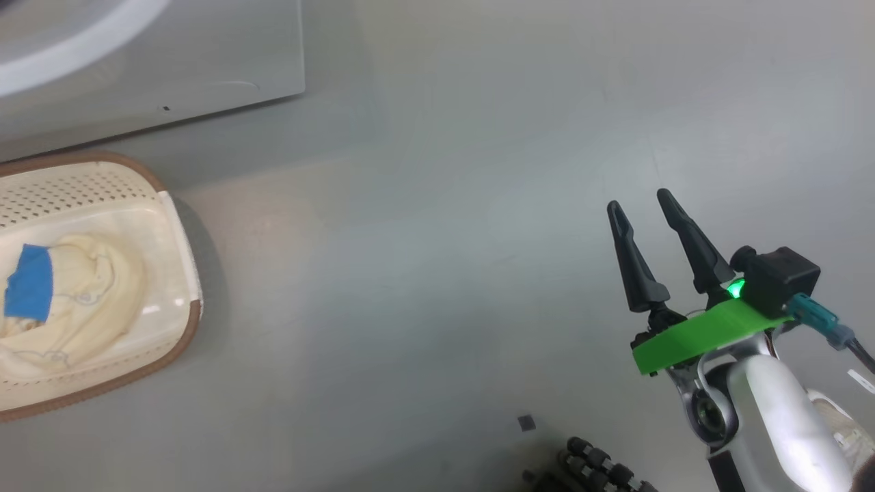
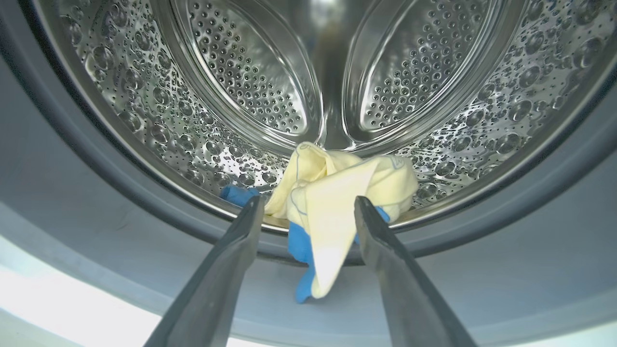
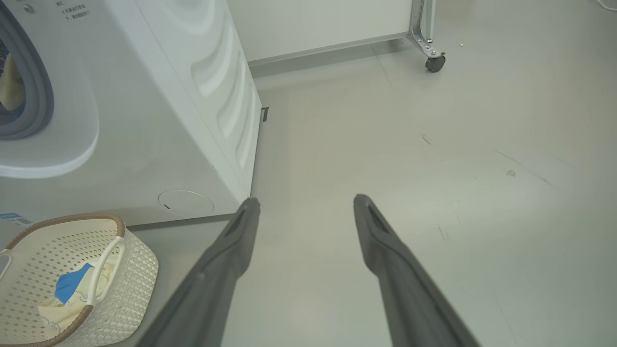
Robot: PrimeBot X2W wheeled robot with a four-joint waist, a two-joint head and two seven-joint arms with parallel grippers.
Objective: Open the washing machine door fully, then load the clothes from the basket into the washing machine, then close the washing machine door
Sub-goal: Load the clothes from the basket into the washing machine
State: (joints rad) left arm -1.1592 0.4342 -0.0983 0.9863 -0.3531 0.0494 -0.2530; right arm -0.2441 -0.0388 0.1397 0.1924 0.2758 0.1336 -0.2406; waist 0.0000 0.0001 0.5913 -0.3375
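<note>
The left gripper (image 2: 308, 202) is wide open at the mouth of the washing machine (image 3: 144, 120) and holds nothing. One cream cloth (image 2: 337, 193) lies on the front edge of the drum (image 2: 250, 86). A corner of it hangs out over the grey ring (image 2: 62, 183). It would be best to push it deeper, so the door cannot pinch it. More clothes (image 1: 89, 294) lie in the basket (image 1: 195, 321) on the floor. The right gripper (image 1: 638, 199) is wide open and holds nothing.
</note>
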